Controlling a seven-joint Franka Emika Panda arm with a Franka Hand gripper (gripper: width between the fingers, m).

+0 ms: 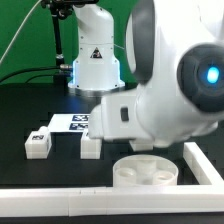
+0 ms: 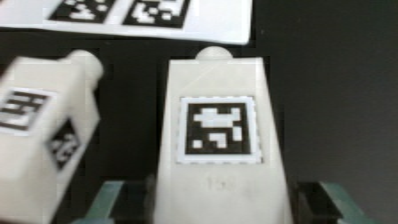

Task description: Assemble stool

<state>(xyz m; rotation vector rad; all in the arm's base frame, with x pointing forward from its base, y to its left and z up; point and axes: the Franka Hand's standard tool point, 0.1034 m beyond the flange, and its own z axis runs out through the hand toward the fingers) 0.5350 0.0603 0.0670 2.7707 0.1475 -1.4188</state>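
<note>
The stool's round seat [image 1: 145,172] is lying at six o'clock in the exterior view, its legs [image 1: 90,147] standing at ten o'clock from it. The gripper [image 2: 217,200] is straddling one leg [image 2: 217,120], jaws half closed, gripping it

stool leg [image 2: 217,120] and seat [image 1: 145,172] look matt white plastic — arm shell [image 1: 165,50] glossy, table [image 1: 25,105] matt black.
</note>
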